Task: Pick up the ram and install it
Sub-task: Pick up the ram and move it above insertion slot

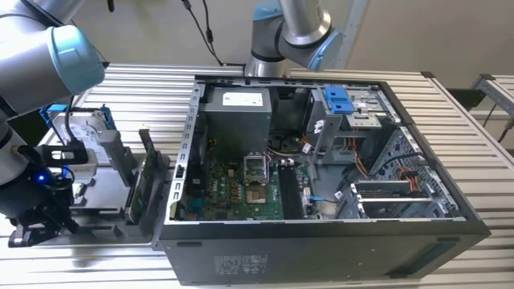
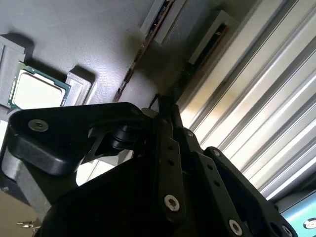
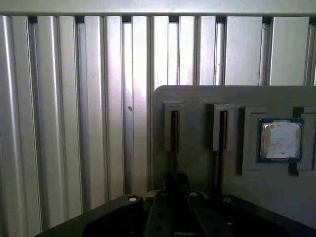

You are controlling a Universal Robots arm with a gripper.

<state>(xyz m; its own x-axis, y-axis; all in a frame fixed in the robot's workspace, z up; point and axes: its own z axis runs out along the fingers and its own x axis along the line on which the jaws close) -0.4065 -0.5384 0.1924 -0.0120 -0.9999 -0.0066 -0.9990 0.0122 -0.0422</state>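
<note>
Two ram sticks stand edge-on in slots of a grey parts tray [image 3: 197, 96]. In the first wrist view my gripper [image 3: 177, 180] sits at the end of one ram [image 3: 174, 143], in line with it; the other ram [image 3: 220, 143] stands beside it. The second wrist view shows the gripper [image 2: 165, 101] at the end of that ram [image 2: 202, 49]. The fingers look shut together, and I cannot tell whether they touch the stick. In the exterior view the gripper [image 1: 24, 238] hangs low at the tray's [image 1: 100, 180] near corner, on the exterior view's left.
A processor chip [image 3: 280, 139] lies in a tray pocket beside the rams. A hard drive in a blue frame [image 1: 76, 129] and dark upright boards [image 1: 148, 174] stand on the tray. The open computer case [image 1: 321, 253] with its motherboard [image 1: 257, 189] lies right of the tray. A second arm [image 1: 285, 30] stands behind.
</note>
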